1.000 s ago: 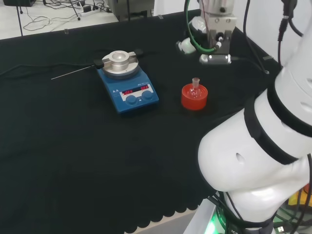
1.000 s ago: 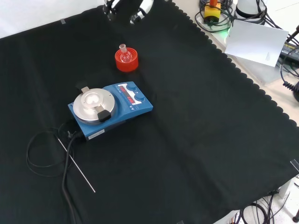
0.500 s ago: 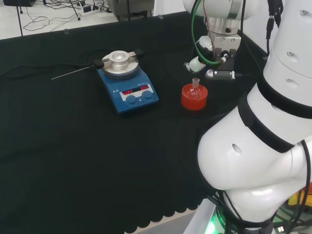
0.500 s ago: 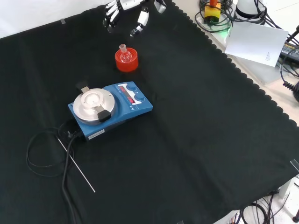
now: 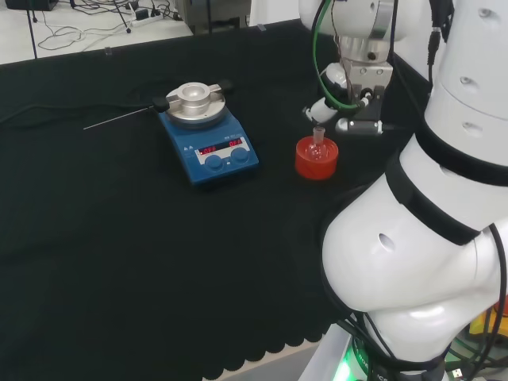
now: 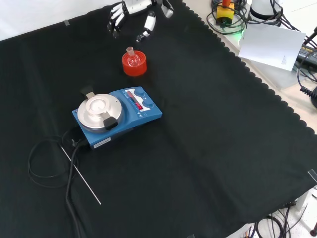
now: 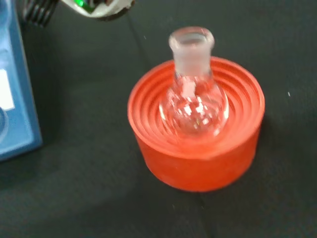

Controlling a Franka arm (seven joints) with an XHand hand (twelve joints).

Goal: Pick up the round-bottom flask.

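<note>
A small clear round-bottom flask sits upright in a red ribbed ring stand. The head view shows the flask in the stand right of the blue hotplate. In the front view the flask rests on the stand near the cloth's far edge. My hand hovers above and beyond the flask, apart from it, its fingers spread and relaxed with nothing between them. The head view shows the hand just above the stand.
A blue magnetic stirrer hotplate with a round metal top stands left of the stand in the head view, also seen as the hotplate in the front view. A thin metal rod and a black cable lie beside it.
My hand has come down and closer to the flask, from the cloth's far edge to just above the red stand. The flask and stand have not moved.
</note>
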